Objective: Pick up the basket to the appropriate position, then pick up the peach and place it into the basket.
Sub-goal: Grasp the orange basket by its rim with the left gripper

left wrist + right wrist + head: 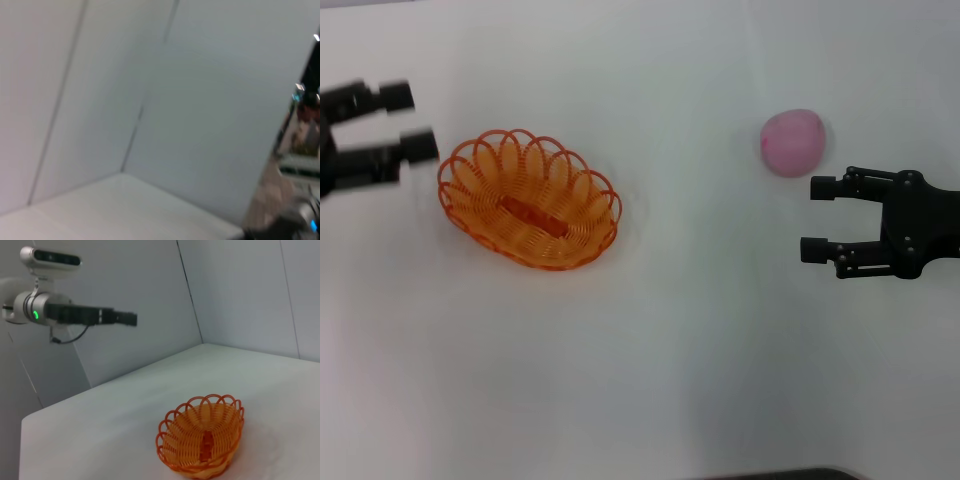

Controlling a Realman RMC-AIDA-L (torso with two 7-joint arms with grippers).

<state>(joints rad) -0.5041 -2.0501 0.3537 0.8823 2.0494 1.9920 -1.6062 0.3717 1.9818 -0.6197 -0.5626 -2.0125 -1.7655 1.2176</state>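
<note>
the left gripper point(408, 122) is spread wide and empty, raised above the white bench point(650, 380) just beside the orange basket point(530, 200). the right gripper point(817, 218) is also released, holding nothing, near the pink peach point(793, 142), which lies well apart from the basket. both arms reach in level from the sides.

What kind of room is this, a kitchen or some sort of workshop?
Probably a robot test booth: a bare white table boxed in by plain panel walls, holding only an orange basket and a peach between two black grippers.
</note>
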